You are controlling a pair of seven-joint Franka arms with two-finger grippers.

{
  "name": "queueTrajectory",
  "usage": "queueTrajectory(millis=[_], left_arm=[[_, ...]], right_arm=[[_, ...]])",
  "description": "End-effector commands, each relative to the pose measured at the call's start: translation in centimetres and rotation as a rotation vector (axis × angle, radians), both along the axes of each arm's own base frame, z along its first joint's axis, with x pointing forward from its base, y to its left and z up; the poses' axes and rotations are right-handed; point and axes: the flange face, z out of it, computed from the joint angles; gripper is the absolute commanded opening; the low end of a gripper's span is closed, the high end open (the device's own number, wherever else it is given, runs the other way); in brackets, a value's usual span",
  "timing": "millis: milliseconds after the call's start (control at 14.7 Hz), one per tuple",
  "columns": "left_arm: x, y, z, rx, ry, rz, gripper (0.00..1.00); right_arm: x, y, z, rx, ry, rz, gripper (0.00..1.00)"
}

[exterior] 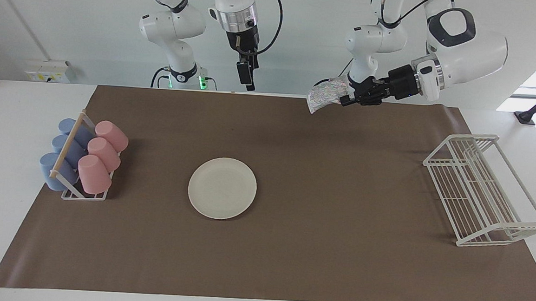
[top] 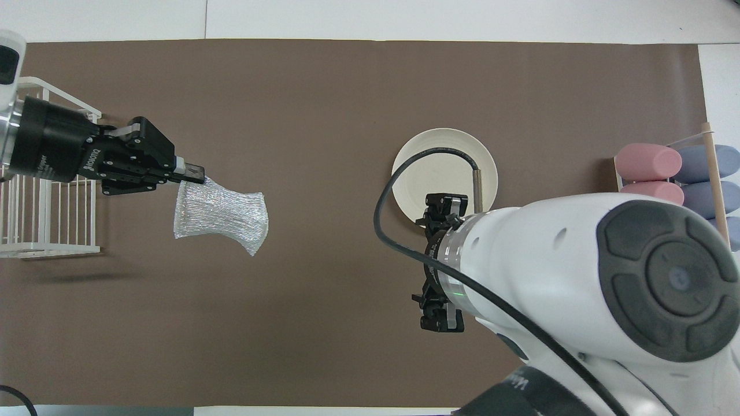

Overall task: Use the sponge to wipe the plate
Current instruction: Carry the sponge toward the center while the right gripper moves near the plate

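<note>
Left gripper [exterior: 345, 99] is clamped on one edge of the sponge [exterior: 323, 94] — upper right of centre in the facing view, up in the air over the brown mat [exterior: 289, 263]. In the overhead view the same gripper [top: 193, 172] comes in from the left edge of the frame, pointing sideways, and the sponge [top: 222, 216] hangs from its fingertips [top: 195, 171] as a silvery, wrinkly sheet, flared at the free end. Sponge touches nothing but the gripper.

Plate [exterior: 222, 188] sits flat on the mat, just left of centre in the facing view, bare, nothing on it. In the overhead view the plate [top: 416, 173] is right of centre, partly covered by the right arm's wrist and cable. Sponge and plate are well apart.

Right gripper [exterior: 246, 77] waits raised, top centre-left of the facing view, pointing down, jaws wide, holding nothing. In the overhead view it [top: 442, 266] lies under its own wrist, overlapping the plate's lower edge.

White wire rack [exterior: 484, 191] at the right of the facing view; cup rack [exterior: 70, 150] with pink cups [exterior: 102, 156] and blue cups [exterior: 63, 152] at the left.
</note>
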Motion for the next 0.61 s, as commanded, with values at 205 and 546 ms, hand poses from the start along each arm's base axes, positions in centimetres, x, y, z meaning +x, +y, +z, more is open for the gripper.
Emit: queueTrajectory(millis=[205,546], left_arm=[[-4.1,-2.8,-5.9,-0.163,-0.085,-0.069,0.00],[-5.2,-3.9,-8.7,-0.272,-0.061,-0.082,0.00]], right_arm=[[-2.0,2.6,-0.7,0.061,-0.069,-0.001,1.00],[-3.4,5.1,-1.8,0.140,-0.084,0.018,1.00]])
